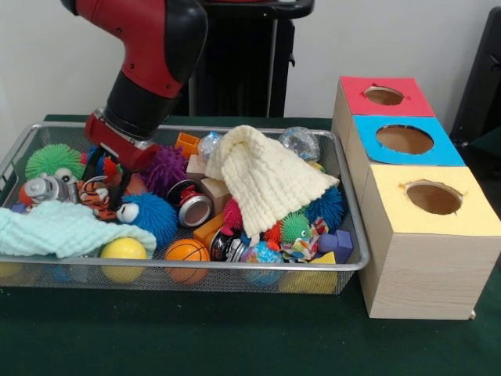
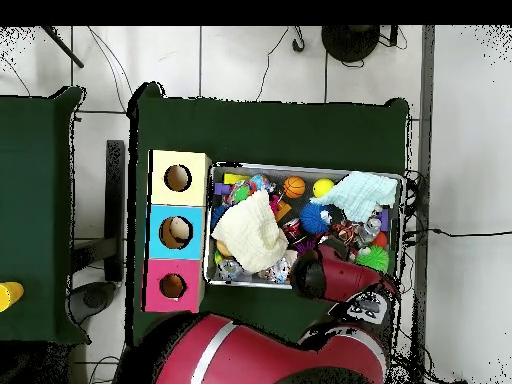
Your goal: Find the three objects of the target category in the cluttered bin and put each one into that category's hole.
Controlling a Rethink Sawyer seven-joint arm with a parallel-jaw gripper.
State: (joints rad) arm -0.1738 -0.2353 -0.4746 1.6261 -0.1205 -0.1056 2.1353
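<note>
many toys and cloths in bin (image 1: 356,262), red hole (image 1: 383,95) empty

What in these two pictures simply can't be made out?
- Front view: whatever lies under the cream cloth and the mint cloth in the bin.
- Front view: whether the gripper holds anything; toys crowd it.
- Overhead view: the gripper, hidden beneath the arm.

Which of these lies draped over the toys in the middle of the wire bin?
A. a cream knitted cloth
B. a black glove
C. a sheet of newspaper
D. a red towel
A: a cream knitted cloth lies spread over the toys at the middle of the bin, and the overhead view shows the same pale cloth there.
</note>
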